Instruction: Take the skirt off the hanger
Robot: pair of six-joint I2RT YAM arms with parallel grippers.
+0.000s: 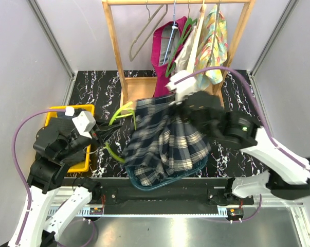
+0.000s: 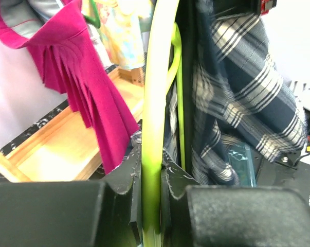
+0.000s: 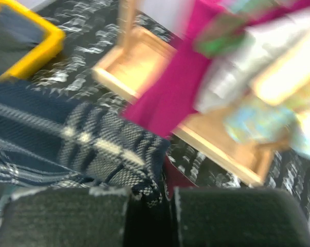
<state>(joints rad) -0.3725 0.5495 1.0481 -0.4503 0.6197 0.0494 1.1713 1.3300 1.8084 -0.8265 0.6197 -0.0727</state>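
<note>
On your left, beside the yellow bin (image 1: 86, 109), your left gripper (image 2: 150, 174) is pinched tight on the stem of the lime-green hanger (image 2: 160, 77), which runs straight up between its fingers. Just right of that, the plaid skirt (image 1: 165, 141) hangs bunched above the teal basket (image 1: 196, 171) at the table's near edge, with its fabric hard against the hanger. Further right, your right gripper (image 3: 150, 196) is clamped on a corner of the skirt. Behind them stand the wooden rack (image 1: 114, 46) and a magenta dress (image 1: 162, 56).
</note>
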